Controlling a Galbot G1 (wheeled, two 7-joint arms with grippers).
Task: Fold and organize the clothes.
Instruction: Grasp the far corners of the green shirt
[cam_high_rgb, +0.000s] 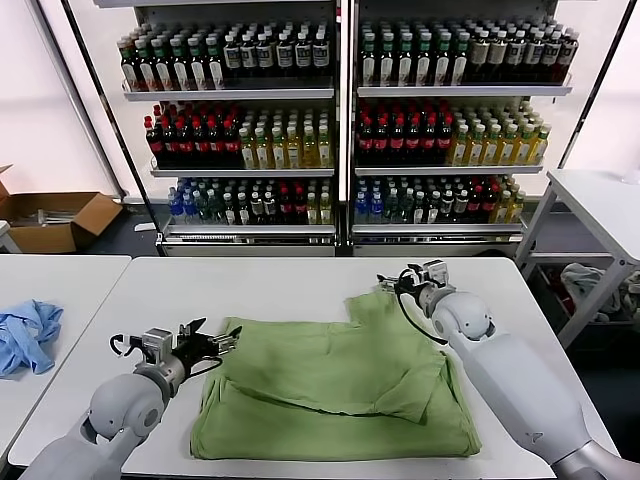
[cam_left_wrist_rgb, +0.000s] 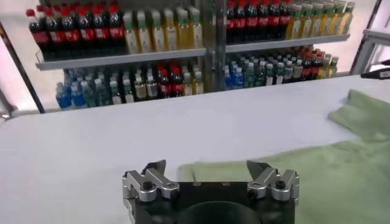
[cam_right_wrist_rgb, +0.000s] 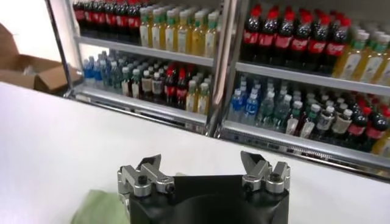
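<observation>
The light green shirt (cam_high_rgb: 340, 385) lies partly folded on the white table (cam_high_rgb: 300, 280), its print and buttons hidden. My left gripper (cam_high_rgb: 222, 342) is open and empty, just off the shirt's left edge, low over the table. In the left wrist view the shirt (cam_left_wrist_rgb: 317, 176) lies beyond the open gripper (cam_left_wrist_rgb: 210, 173). My right gripper (cam_high_rgb: 400, 283) is open and empty at the shirt's far right corner, above the fabric. In the right wrist view a corner of green cloth (cam_right_wrist_rgb: 100, 207) shows beside the open gripper (cam_right_wrist_rgb: 204, 167).
A light blue garment (cam_high_rgb: 28, 335) lies on the adjoining table at the left. Shelves of bottles (cam_high_rgb: 340, 120) stand behind the table. A cardboard box (cam_high_rgb: 55, 220) sits on the floor at the far left. Another white table (cam_high_rgb: 600, 205) stands at the right.
</observation>
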